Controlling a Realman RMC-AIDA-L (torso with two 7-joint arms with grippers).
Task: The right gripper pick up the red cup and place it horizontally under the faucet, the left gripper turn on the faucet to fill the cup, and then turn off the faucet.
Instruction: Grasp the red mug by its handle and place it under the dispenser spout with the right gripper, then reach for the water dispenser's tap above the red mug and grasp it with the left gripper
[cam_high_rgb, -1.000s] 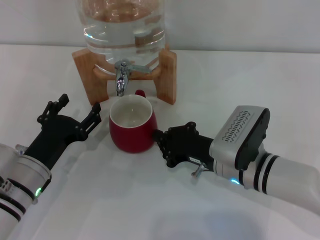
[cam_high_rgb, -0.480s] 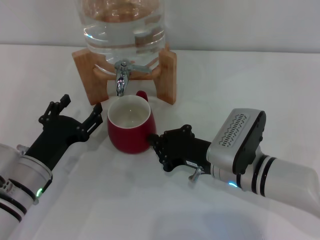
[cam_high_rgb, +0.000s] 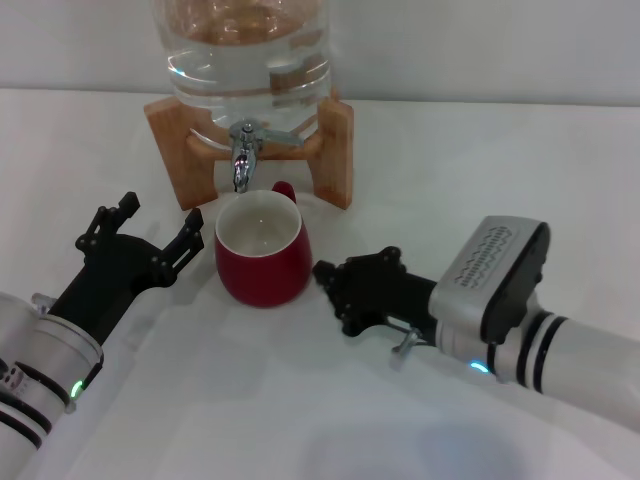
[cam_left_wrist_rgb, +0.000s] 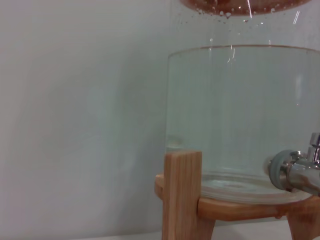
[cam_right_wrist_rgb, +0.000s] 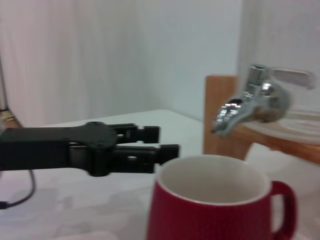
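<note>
On the white counter (cam_high_rgb: 420, 170), the water jar (cam_high_rgb: 245, 55) is sitting on its wooden stand (cam_high_rgb: 335, 150). Under the faucet (cam_high_rgb: 243, 150), the red cup (cam_high_rgb: 262, 255) is standing upright. Left pincer (cam_high_rgb: 155, 225) is hovering spread beside it; right pincer (cam_high_rgb: 325, 275) is sitting apart, grip unclear.

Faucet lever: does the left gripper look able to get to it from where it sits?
Probably yes. The left gripper is open, low beside the red cup, and nothing stands between it and the faucet above the cup; it must rise and go forward.
</note>
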